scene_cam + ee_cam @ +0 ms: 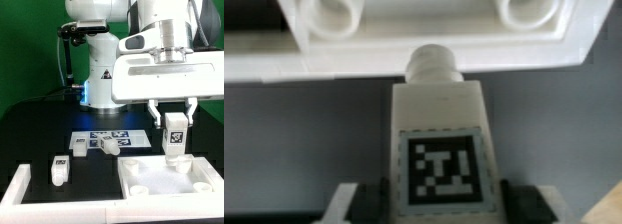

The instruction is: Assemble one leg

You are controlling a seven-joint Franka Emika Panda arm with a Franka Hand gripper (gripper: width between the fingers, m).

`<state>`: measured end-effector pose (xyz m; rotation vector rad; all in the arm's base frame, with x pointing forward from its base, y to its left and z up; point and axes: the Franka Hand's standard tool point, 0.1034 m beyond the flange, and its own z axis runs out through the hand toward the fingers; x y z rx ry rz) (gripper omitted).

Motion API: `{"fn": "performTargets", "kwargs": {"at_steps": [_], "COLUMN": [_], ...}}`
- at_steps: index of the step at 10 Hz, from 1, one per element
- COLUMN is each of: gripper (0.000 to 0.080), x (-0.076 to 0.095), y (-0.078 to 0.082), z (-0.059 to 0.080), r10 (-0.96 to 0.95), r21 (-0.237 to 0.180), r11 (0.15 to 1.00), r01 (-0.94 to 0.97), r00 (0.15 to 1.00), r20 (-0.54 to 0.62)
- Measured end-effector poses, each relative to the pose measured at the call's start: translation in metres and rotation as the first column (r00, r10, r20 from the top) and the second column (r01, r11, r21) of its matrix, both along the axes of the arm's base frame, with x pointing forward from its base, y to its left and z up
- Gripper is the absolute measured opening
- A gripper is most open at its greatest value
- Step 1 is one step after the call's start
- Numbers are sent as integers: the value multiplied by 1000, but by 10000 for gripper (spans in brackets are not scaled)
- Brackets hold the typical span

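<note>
My gripper (pixel 175 122) is shut on a white leg (pixel 176 135) with a black marker tag on its face, and holds it upright above the white square tabletop (pixel 160 180) at the exterior view's lower right. In the wrist view the leg (pixel 441 140) fills the middle, its rounded peg end pointing at the tabletop's edge (pixel 420 55), its tip reaching over it. The gripper's dark fingers (pixel 532 203) flank the leg. Another white leg (pixel 59 171) lies on the black table at the exterior view's left, and two more (pixel 105 144) lie farther back.
The marker board (pixel 112 141) lies flat in the middle of the table, before the robot base (pixel 100 80). A white wall (pixel 15 190) borders the table at the exterior view's lower left. Green backdrop stands behind.
</note>
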<state>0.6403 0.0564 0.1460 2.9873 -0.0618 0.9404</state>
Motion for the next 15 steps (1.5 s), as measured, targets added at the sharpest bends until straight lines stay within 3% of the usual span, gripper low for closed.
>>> {"fn": "performTargets", "kwargs": {"at_steps": [1, 4, 8, 11, 15], "gripper": [286, 286, 286, 287, 287], "x": [2, -4, 0, -4, -5], "y": [1, 1, 34, 50, 47], "z": [-1, -11, -31, -39, -44], "r10": [6, 5, 20, 40, 37], "r21": [-18, -20, 3, 7, 5], "r11": [1000, 1000, 1000, 999, 999], "r01": [-5, -4, -20, -40, -37], "r00": [996, 997, 1000, 999, 999], "r20": [93, 75, 17, -4, -22]}}
